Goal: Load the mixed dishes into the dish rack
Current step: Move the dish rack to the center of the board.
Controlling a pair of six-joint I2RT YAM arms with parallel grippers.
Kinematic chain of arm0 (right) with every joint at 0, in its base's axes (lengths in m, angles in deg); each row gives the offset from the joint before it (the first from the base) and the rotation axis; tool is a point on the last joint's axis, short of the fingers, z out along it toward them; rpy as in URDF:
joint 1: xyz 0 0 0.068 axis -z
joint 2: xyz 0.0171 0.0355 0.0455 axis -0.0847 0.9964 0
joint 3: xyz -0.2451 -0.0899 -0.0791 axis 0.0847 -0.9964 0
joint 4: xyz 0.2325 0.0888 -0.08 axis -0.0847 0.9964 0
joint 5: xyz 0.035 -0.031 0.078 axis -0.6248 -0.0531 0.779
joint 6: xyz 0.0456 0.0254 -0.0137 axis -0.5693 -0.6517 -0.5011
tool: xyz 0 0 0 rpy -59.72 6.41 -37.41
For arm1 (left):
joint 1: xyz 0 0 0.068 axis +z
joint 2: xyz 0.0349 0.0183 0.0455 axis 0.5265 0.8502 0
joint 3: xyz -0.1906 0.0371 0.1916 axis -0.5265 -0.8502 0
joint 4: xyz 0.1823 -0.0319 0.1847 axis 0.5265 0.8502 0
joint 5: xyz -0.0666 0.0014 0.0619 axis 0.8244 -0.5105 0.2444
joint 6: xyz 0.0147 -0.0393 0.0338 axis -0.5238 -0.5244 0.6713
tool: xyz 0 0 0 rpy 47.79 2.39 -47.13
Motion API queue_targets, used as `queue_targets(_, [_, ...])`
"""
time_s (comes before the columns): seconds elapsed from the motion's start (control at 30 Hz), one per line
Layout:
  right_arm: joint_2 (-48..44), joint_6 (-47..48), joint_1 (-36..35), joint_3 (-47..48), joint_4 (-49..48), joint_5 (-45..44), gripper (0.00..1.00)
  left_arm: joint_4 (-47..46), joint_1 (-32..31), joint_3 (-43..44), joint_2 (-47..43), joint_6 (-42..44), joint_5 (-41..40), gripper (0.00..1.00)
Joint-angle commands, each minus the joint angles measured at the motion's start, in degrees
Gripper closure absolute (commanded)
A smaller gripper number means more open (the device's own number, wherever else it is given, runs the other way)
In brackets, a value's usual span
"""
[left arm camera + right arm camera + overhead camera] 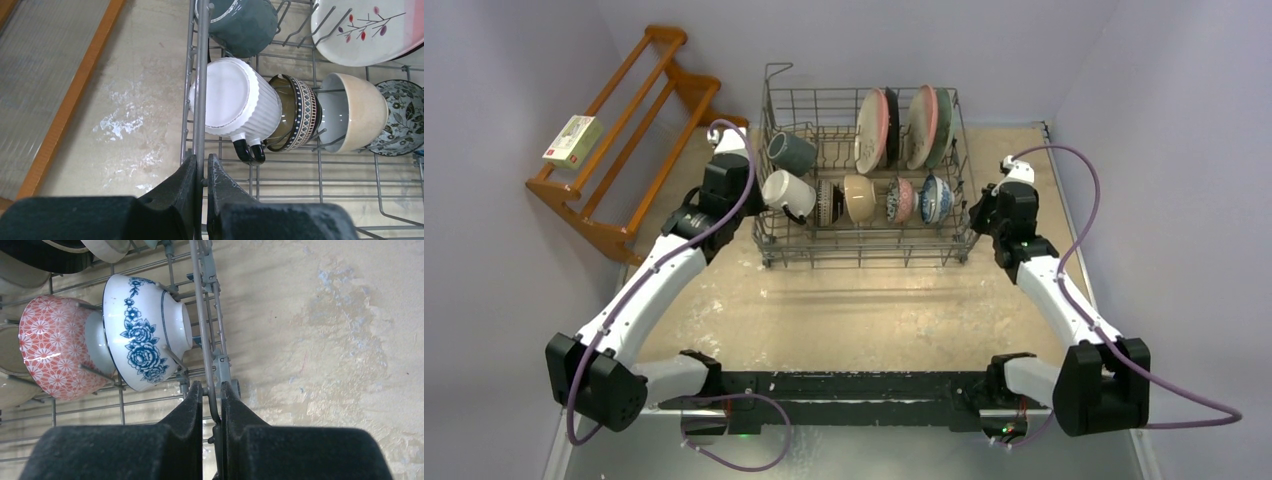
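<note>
Dishes (861, 197) stand in the dish rack (864, 252), which sits on the worktop (844, 310) between the two hands. The left hand (201, 167) is pinched narrow on the rack's left rim wire, one finger on either side of the grey bar. Just beyond its fingertips, inside the rack, the white mug (240, 100) lies on its side, with its base up and its dark handle toward the hand. Farther ahead of the hand sits the dark teal mug (245, 22), also tipped over. To the right of the white mug, away from the hand, come a dark bowl (300, 117) with a banded rim, a beige bowl (362, 112) and a green-leafed bowl (400, 117), all on edge between tines (the last only partly in view). The pink-and-white plate (360, 30) with its branch motif stands beyond them.

The right hand (211, 392) is closed the same way on the rack's right side wire. Just ahead and to its left, a blue-flowered bowl (142, 335) leans on edge against a red patterned bowl (50, 350). Pale, scuffed worktop lies to this hand's right. Well off to the left hand's outer side, a wooden shelf (624, 130) carries a small box (572, 140).
</note>
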Motion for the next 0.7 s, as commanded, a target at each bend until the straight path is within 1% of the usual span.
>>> queue_targets(0.0, [-3.1,-9.7,-0.9,-1.0,-1.8,2.7,1.00,3.1,-0.6,-0.6,-7.1,-2.5,3.3,1.00])
queue_targets(0.2, [-7.9,-12.3,-0.9,-3.9,-0.4,4.4,1.00,4.8,-0.6,-2.9,-10.4,-3.8,7.5,1.00])
queue_targets(0.33, [-11.9,-14.5,-0.9,-6.9,-0.7,3.9,1.00,4.9,-0.6,-4.2,-11.8,-5.1,10.4,1.00])
queue_targets(0.5, [-14.0,-15.8,-0.9,-7.6,0.3,4.2,1.00,6.3,-0.6,-3.6,-13.5,-5.0,10.4,1.00])
queue_targets(0.6, [-14.1,-16.0,-0.9,-7.4,0.5,2.2,1.00,6.7,-0.6,-4.0,-13.9,-4.7,10.4,1.00])
queue_targets(0.67, [-13.8,-16.9,-0.9,-7.3,0.6,2.3,1.00,6.4,-0.6,-4.4,-14.0,-4.5,10.4,1.00])
